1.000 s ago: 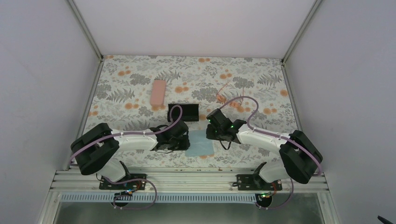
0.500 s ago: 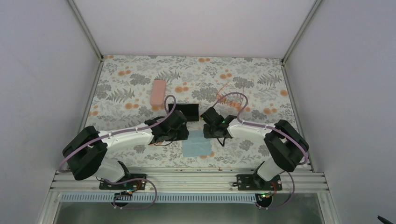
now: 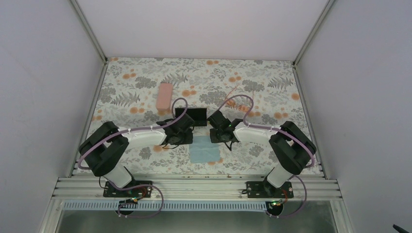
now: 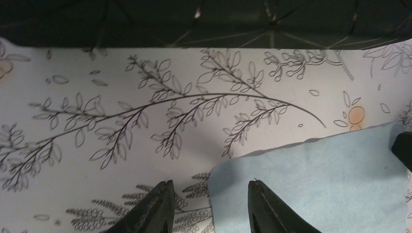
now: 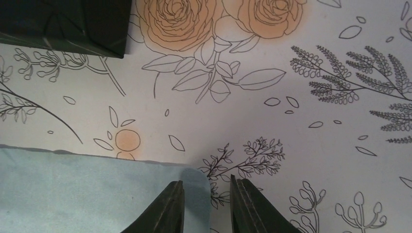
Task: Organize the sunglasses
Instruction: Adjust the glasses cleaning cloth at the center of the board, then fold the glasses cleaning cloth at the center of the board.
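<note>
A thin pale orange-pink pair of sunglasses [image 3: 232, 95] lies at the back right of centre, partly behind a purple cable. The dark brown pair is not in view. A light-blue cloth [image 3: 205, 150] lies flat in front of a black case [image 3: 191, 115]. My left gripper [image 3: 191, 139] is open over the cloth's far left corner [image 4: 218, 170], with one finger on each side of it. My right gripper [image 3: 219, 140] is open over the far right corner [image 5: 197, 177] in the same way. Neither gripper holds anything.
A pink case [image 3: 164, 96] lies at the back left. The black case shows at the top of the left wrist view [image 4: 194, 19] and at the top left of the right wrist view [image 5: 63, 24]. The floral table cover [image 3: 272, 92] reaches the side walls.
The left gripper has moved a little away from the bases, to the cloth's far left corner; the right gripper is still over the far right corner beside the black case. The cloth lies flat as before.
</note>
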Tool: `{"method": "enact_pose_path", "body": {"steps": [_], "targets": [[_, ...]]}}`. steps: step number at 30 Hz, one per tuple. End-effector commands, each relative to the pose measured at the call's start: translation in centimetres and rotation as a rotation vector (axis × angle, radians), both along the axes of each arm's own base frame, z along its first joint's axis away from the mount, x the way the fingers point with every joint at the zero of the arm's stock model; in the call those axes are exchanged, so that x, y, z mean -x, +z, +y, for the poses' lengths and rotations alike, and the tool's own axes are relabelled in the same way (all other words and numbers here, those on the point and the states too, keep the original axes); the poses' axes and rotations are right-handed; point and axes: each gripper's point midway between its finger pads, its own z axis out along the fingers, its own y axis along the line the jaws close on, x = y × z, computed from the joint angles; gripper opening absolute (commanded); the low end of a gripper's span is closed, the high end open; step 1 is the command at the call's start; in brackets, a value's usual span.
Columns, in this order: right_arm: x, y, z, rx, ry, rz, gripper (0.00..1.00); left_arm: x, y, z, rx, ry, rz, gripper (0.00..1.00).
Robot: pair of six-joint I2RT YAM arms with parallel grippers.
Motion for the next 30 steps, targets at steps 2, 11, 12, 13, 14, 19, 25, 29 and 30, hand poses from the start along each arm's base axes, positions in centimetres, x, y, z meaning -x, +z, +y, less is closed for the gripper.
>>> {"method": "enact_pose_path", "body": {"steps": [2,11,12,13,14,19,25,29,30], "targets": [[-0.3,-0.3,0.8,-0.02,0.043,0.004,0.26,-0.5,-0.8,-0.5,-0.008,-0.024,0.003,0.36],[0.1,-0.7,0.9,-0.023,0.061,0.02,0.14,-0.3,-2.5,-0.6,-0.023,-0.039,0.034,0.22],[0.2,-0.7,0.9,-0.024,0.06,0.022,0.13,-0.3,-2.5,-0.6,-0.024,-0.04,0.034,0.21],[0.2,-0.8,0.9,-0.026,0.061,0.022,0.11,-0.3,-2.6,-0.5,-0.026,-0.041,0.036,0.19],[0.2,-0.7,1.0,-0.028,0.061,0.021,0.09,-0.2,-2.6,-0.5,-0.027,-0.044,0.036,0.18],[-0.2,-0.5,0.9,-0.024,0.049,0.008,0.04,-0.2,-2.5,-0.6,-0.024,-0.054,0.037,0.07],[-0.3,-0.5,0.9,-0.028,0.036,0.005,0.04,-0.3,-1.8,-0.4,-0.033,-0.054,0.023,0.04],[-0.2,-0.5,0.8,-0.026,0.033,0.007,0.04,-0.6,-0.8,0.7,-0.073,-0.028,-0.004,0.17],[-0.2,-0.6,0.8,-0.025,0.031,0.009,0.04,-0.6,-0.6,0.9,-0.08,-0.023,-0.011,0.2]]}}
